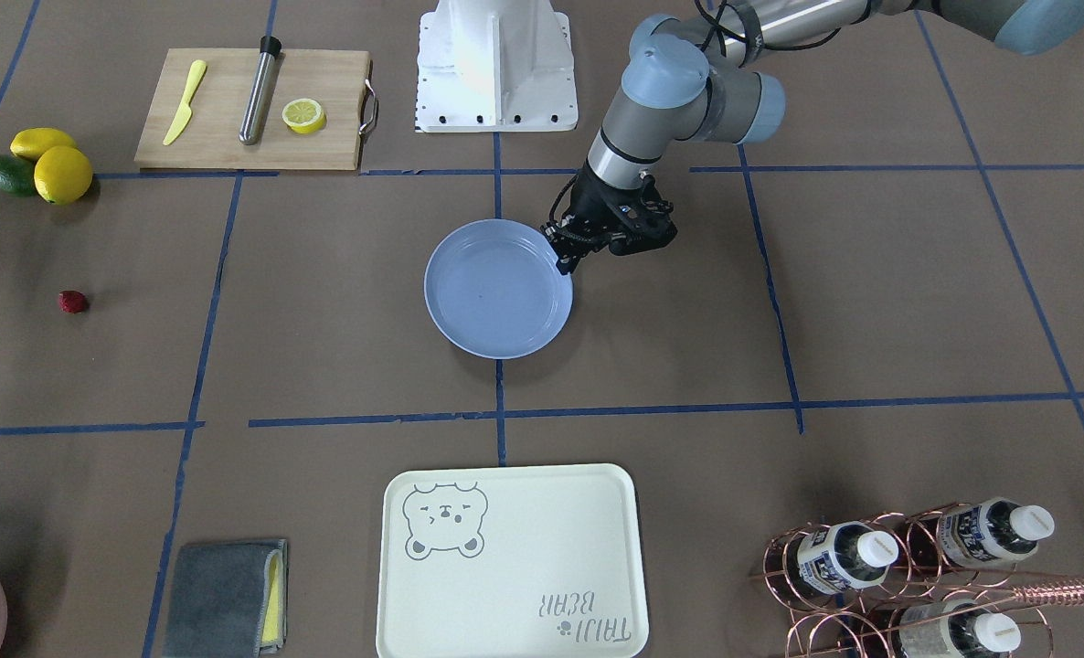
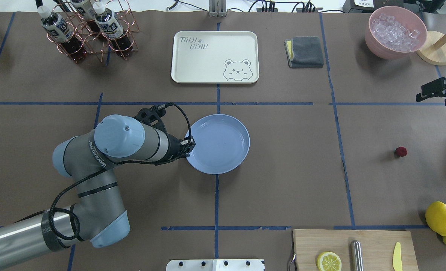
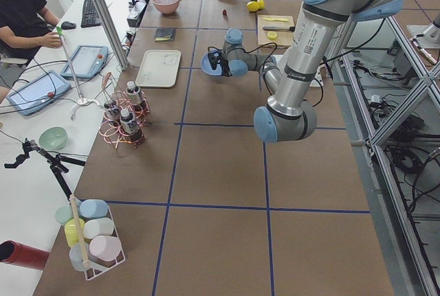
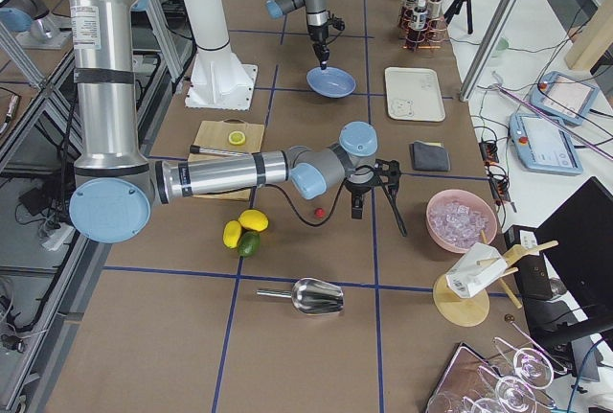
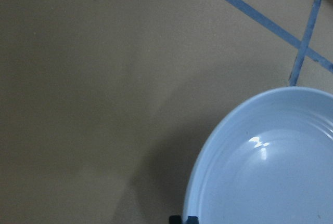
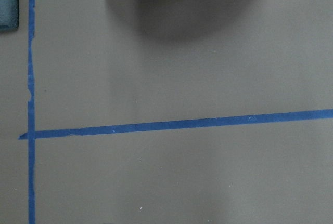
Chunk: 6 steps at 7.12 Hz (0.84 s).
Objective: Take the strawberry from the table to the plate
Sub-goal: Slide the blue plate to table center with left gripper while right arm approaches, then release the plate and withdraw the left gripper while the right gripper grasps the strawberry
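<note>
One table (image 2: 283, 180), brown and gridded with blue tape, is carrying everything here. The left arm (image 2: 125, 141) is reaching in low from the plate's left. The left gripper (image 2: 190, 145) is sitting right at the plate's left rim with its fingers drawn narrow, almost together. Whether they are actually pinching the rim I cannot tell.

The right arm (image 4: 230, 172) is stretching out far to the plate's right. The right gripper (image 2: 437, 94) is hanging over the table there with its fingers spread wide.

A cream tray (image 2: 214, 56) is lying beyond the plate, on the side away from the robot. A board (image 2: 373, 241) is sitting to the plate's right and nearer the robot. It is bearing a lemon half (image 2: 329, 261), a metal rod (image 2: 356, 256) and a yellow knife (image 2: 397, 256).

The plate (image 2: 223, 141) is lying flat near the table's middle.

A pink bowl (image 2: 381, 51) of ice is standing far to the plate's right, on the side away from the robot. A grey cloth (image 2: 306, 52) is lying between that bowl and the tray. Two lemons (image 2: 440, 217) are sitting far to the plate's right, just beside the board.

The strawberry (image 2: 401, 151) is lying on the table well apart from the plate, to its right. It is also near the right gripper, which is hovering slightly farther from the robot and not touching it.
</note>
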### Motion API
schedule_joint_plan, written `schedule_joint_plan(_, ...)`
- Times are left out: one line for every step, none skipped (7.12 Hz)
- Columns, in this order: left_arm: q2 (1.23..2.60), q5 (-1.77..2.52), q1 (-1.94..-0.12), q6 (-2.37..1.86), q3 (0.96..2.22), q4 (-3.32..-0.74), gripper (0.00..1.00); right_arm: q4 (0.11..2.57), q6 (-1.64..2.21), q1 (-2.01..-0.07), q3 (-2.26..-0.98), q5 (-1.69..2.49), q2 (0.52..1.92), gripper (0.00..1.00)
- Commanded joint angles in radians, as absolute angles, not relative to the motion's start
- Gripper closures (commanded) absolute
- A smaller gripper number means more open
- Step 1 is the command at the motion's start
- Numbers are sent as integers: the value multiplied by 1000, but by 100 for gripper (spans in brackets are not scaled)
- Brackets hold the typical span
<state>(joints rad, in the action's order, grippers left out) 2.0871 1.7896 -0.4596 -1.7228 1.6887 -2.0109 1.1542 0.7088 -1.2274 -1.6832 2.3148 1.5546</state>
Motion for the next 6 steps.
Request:
schedule_joint_plan(2086, 1775, -463, -1712, 1725, -2002, 0, 1154, 716, -1203, -1689, 2303, 1554, 0)
schedule_joint_plan(2083, 1781, -469, -1710, 1762, -1999, 0, 1154, 730, -1162, -1698, 2252, 1552, 0)
schedule_joint_plan(2085, 1793, -489, -1709, 1782, -1971, 0, 1152, 767, -1126, -1700, 2225, 1554, 0)
schedule_joint_plan(2086, 1840, -529, -1697, 1813, -1923, 0, 1135, 773, -1091, -1701, 2188, 1566, 0)
schedule_joint_plan(2086, 1859, -563, -1648, 1854, -1866, 0, 1027, 840, -1027, -1700, 2128, 1618, 0)
schedule_joint_plan(2086, 1861, -578, -1629, 1873, -1840, 0, 949, 883, -994, -1704, 2106, 1658, 0)
